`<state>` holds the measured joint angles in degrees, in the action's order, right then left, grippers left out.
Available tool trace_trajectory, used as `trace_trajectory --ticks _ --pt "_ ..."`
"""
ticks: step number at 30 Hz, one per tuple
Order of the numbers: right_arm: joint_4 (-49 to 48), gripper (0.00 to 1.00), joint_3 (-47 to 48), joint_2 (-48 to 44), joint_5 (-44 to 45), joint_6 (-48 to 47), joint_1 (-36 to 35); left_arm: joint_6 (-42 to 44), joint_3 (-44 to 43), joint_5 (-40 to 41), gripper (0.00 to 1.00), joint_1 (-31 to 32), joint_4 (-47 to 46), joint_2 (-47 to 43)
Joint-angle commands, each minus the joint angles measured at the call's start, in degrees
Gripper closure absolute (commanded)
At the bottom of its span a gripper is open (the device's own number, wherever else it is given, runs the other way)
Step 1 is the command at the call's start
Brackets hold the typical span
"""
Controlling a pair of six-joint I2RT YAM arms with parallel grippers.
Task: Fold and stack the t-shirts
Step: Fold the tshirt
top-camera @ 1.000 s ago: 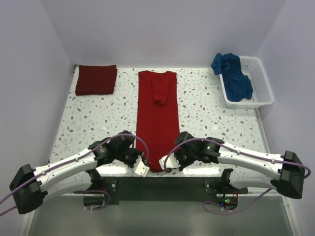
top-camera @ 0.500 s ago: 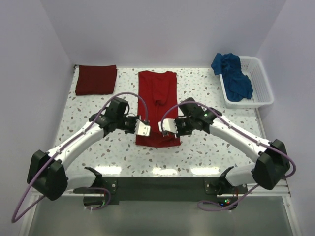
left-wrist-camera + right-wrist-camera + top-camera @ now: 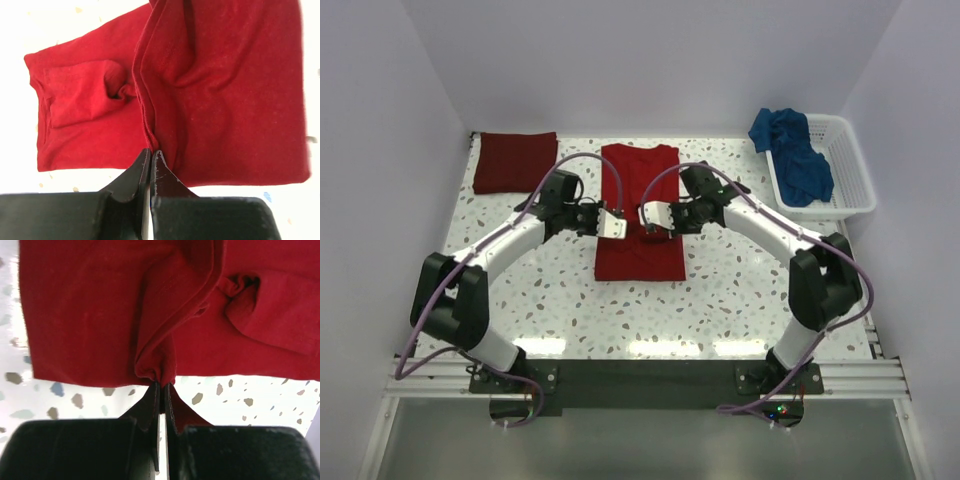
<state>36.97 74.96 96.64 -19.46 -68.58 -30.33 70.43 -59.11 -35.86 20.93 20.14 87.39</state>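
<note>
The bright red t-shirt (image 3: 638, 255) lies in the middle of the table, its near part doubled back over itself. My left gripper (image 3: 616, 224) is shut on its left edge, seen in the left wrist view (image 3: 151, 152) pinching a fold of the red cloth (image 3: 225, 100). My right gripper (image 3: 648, 216) is shut on its right edge, seen in the right wrist view (image 3: 161, 385) pinching bunched cloth (image 3: 100, 310). Both hold the hem above the shirt's middle. The maroon t-shirt (image 3: 515, 161) lies folded at the back left. The blue t-shirt (image 3: 794, 155) is crumpled in the basket.
The white lattice basket (image 3: 845, 170) stands at the back right by the wall. The speckled table (image 3: 520, 290) shows on both sides of the red shirt. Both arms reach inward over the table's middle.
Both grippers have carried the red shirt's near hem away from the front edge toward the back, folding the long strip over itself. The arms have stretched out far.
</note>
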Motion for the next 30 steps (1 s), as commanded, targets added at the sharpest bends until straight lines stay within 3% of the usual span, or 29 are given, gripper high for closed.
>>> trace_trajectory --ticks 1,25,30 --pt "-3.74 1.00 4.14 3.54 -2.07 -3.05 1.58 3.22 -4.16 -1.32 1.00 -1.33 -5.11 2.95" --pt "-8.05 1.00 11.88 18.41 -0.31 -3.32 5.89 4.98 -10.67 0.87 1.00 -4.76 -15.21 20.71" --pt "-8.32 1.00 12.93 19.64 1.36 -2.62 5.89 4.36 -11.90 2.28 0.91 -4.84 -15.40 22.91"
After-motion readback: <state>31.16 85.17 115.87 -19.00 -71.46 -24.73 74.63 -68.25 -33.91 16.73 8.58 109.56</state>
